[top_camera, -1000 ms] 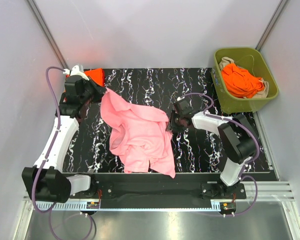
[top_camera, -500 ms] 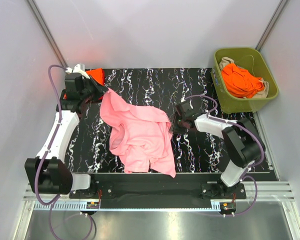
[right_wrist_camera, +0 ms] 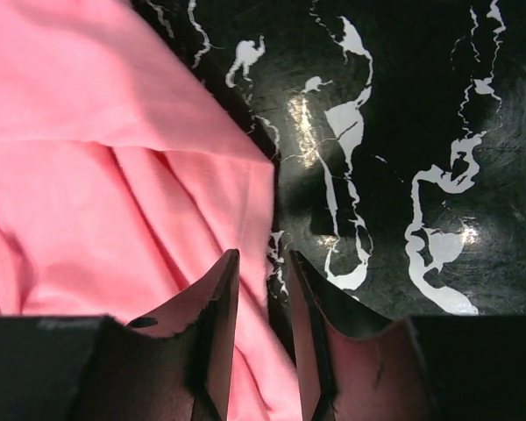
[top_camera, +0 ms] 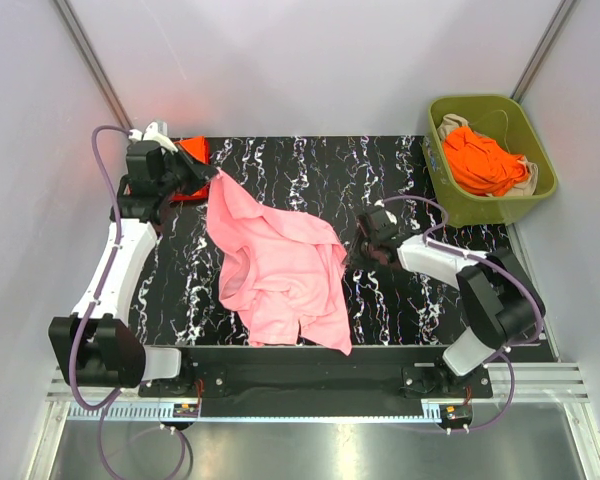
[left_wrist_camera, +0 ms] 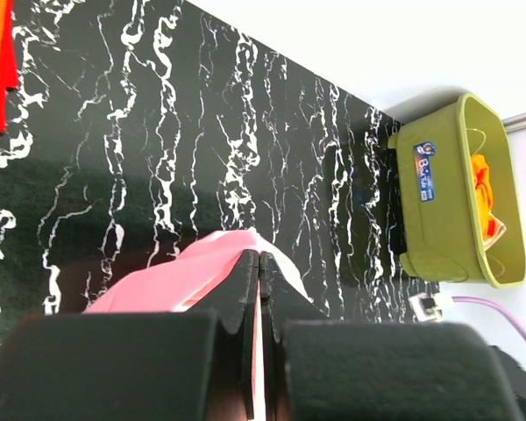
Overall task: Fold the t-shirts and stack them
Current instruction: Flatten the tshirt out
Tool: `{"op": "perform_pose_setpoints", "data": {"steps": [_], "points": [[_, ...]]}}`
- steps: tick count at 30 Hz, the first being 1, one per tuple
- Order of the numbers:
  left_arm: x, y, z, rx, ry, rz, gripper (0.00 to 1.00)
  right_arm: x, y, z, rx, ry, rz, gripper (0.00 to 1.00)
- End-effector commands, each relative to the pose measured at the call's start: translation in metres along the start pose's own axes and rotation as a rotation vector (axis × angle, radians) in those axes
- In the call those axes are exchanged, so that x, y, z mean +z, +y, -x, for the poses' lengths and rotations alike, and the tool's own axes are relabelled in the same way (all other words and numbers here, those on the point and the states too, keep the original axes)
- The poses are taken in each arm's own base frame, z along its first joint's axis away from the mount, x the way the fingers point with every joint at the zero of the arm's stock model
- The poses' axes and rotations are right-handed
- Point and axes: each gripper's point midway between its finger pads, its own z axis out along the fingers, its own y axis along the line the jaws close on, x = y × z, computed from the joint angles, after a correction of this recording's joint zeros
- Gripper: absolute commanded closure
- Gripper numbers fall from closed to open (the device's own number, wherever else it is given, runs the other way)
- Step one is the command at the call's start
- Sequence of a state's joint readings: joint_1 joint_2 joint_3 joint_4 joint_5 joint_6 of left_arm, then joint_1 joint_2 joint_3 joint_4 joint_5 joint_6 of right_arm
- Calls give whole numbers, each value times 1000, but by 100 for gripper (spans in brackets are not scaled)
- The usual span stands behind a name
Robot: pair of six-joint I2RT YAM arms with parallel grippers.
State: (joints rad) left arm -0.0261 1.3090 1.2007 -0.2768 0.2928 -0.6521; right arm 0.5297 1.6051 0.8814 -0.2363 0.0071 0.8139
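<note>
Spreading step: left pincer point(left_wrist_camera: 259, 256) pinches a raised corner of the pink t-shirt point(top_camera: 280, 270); right pincer point(right_wrist_camera: 256, 263) slightly spread, astride the right hem on the surface point(top_camera: 410, 305). Next, likely: nip hem, draw cloth flat.

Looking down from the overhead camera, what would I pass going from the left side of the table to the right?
First the orange-red t-shirt at the far left corner → pink t-shirt → right gripper → olive-green bin.
</note>
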Motion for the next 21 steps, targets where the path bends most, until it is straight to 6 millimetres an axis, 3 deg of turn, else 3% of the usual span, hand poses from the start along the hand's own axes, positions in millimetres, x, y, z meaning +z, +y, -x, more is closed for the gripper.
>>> {"op": "perform_pose_setpoints", "data": {"steps": [1,11,14,16,17,18,19,20,21], "points": [[-4,-18,11,8,-35,-82,100,11,3,0,44,-5,13,64],[-1,-13,1,-3,-13,-89,100,29,4,-17,135,32,57,62],[2,-13,1,-8,-10,-92,100,32,16,-9,100,25,93,83],[3,-16,5,-15,-14,-94,100,24,15,11,86,-23,79,100],[0,-26,17,-9,-37,-113,100,14,26,33,39,-74,99,100],[-2,-32,23,-10,-43,-117,100,4,23,44,18,-86,73,100],[-3,-37,31,-19,-52,-119,100,-15,18,79,12,-201,24,100],[-11,-55,54,-8,-102,-145,100,-40,35,116,-50,-293,35,100],[-16,-63,62,-14,-111,-145,100,-66,35,133,-73,-336,11,100]]}}
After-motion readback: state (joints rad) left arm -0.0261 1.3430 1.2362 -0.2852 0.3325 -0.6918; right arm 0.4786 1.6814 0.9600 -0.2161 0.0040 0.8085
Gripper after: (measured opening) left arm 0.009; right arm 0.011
